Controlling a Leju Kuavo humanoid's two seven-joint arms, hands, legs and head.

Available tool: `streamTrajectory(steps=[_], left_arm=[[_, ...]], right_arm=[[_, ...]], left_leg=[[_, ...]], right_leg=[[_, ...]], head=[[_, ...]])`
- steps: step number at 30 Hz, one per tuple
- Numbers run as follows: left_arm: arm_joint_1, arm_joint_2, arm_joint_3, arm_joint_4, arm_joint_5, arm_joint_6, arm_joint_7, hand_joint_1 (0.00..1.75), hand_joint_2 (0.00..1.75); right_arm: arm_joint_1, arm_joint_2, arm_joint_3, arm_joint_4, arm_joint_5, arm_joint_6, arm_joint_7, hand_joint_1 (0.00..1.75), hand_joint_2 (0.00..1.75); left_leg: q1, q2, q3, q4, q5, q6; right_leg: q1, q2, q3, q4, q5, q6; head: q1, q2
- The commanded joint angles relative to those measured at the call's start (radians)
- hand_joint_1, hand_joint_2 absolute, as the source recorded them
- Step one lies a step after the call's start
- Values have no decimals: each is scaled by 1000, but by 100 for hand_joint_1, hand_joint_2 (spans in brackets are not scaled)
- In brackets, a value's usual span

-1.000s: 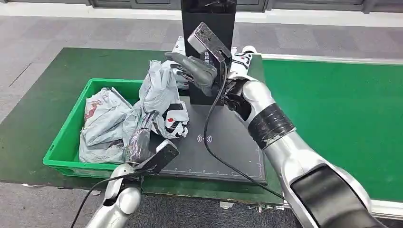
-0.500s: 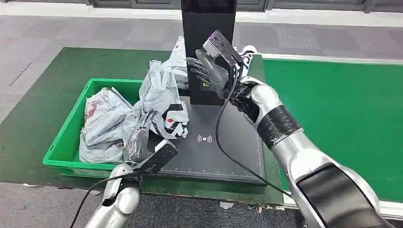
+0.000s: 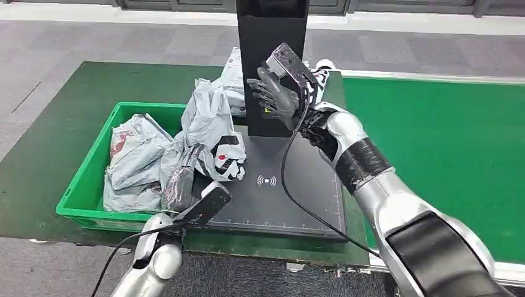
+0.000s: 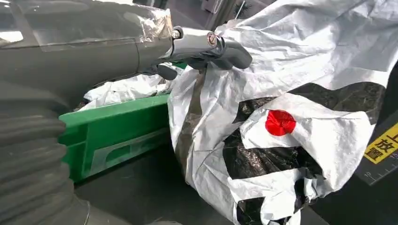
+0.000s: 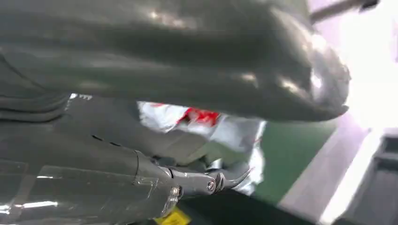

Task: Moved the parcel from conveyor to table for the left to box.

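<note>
A green bin (image 3: 86, 179) sits just left of the left hand (image 3: 181, 176), with two or three crumpled grey mail bags (image 3: 133, 161) in it; the exact number is hard to make out. The left hand reaches up from below with its fingers laid against the parcel (image 3: 213, 127), a grey and white bag with black patches and a red dot; the wrist view shows the fingertips (image 4: 225, 49) pressing into its folds, though a closed hold is not clear. The parcel stands crumpled on the edge of the black scanner mat (image 3: 278, 198), leaning at the bin's right wall. Right of it one black upright post (image 3: 272, 62) rises from the mat. The right hand (image 3: 275, 96) is raised in front of that post, holding nothing, fingers loosely spread. Further right lies the green conveyor (image 3: 433, 136).
</note>
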Motion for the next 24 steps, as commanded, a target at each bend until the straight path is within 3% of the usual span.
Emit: streamTrajectory(steps=[1,4,5,6,7,8,9,10,11,13,14,16,20,24], left_arm=[[31,18,55,-21,-36,-15,35,0,175],[119,14,117,-102,-74,7,57,0,175],[152,6,141,-139,-106,48,60,0,175],[192,-10,166,-192,-137,56,46,0,175],[206,-22,177,-219,-155,55,34,0,175],[153,-44,135,-265,-288,215,-117,0,175],[116,-62,108,-324,-360,159,-62,0,175],[91,-61,85,-339,-389,148,-35,0,175],[69,-55,66,-340,-400,147,-20,0,175],[48,-48,53,-320,-418,161,-14,0,175],[36,-44,49,-302,-420,166,-14,0,175],[21,-37,47,-278,-433,186,-14,0,175],[-4,-25,44,-218,-437,206,-4,0,175],[-18,-16,38,-185,-428,218,-2,0,175]], right_arm=[[-146,-115,365,157,407,23,-49,0,0],[-47,-216,250,-155,544,-158,-72,0,0],[109,-264,102,-403,614,-325,-118,0,0],[396,-317,-62,-843,705,-405,-90,0,0],[596,-315,-163,-1076,743,-416,-135,0,175],[973,-136,-410,-1406,507,-370,-444,0,175],[1307,-102,-473,-1509,537,-278,-605,0,175],[1373,-78,-503,-1510,552,-240,-681,0,175],[1368,-50,-523,-1494,569,-206,-708,0,175],[1297,-31,-521,-1465,589,-184,-685,0,175],[1253,-30,-513,-1445,598,-175,-660,0,175],[1220,-36,-501,-1423,599,-172,-646,0,175],[1197,-42,-494,-1383,598,-171,-620,0,175],[1188,-48,-492,-1365,601,-161,-607,0,175]], left_leg=[[-1,-1,0,0,0,1],[-1,-1,0,0,-1,1],[-1,-1,0,0,-1,1],[0,-3,1,-1,-1,1],[1,-5,3,-3,0,1],[4,-7,9,-8,-1,1],[5,-4,10,-8,-1,0],[6,-11,14,-11,-1,0],[10,-28,21,-17,-1,0],[13,-35,14,-2,-10,-2],[12,-38,15,-1,-16,0],[8,-46,11,1,-16,2],[7,-23,15,-1,-21,0],[5,-16,19,-3,-20,0]], right_leg=[[-1,-1,0,1,-1,1],[-1,-2,1,0,-1,1],[0,-2,1,0,-1,1],[0,-4,3,-2,-1,1],[2,-5,6,-5,-1,0],[4,-8,14,-12,-2,0],[6,-4,13,-12,-1,-1],[7,-11,20,-16,-4,1],[11,-29,35,-25,-10,0],[13,-34,28,-12,-21,-1],[13,-38,32,-9,-27,0],[7,-46,30,-3,-32,2],[6,-25,26,-6,-27,1],[5,-17,26,-7,-23,1]], head=[[0,0],[0,0],[0,0],[0,0],[0,0],[0,0],[0,0],[0,0],[0,0],[0,0],[-1,0],[-1,0],[0,0],[-1,0]])
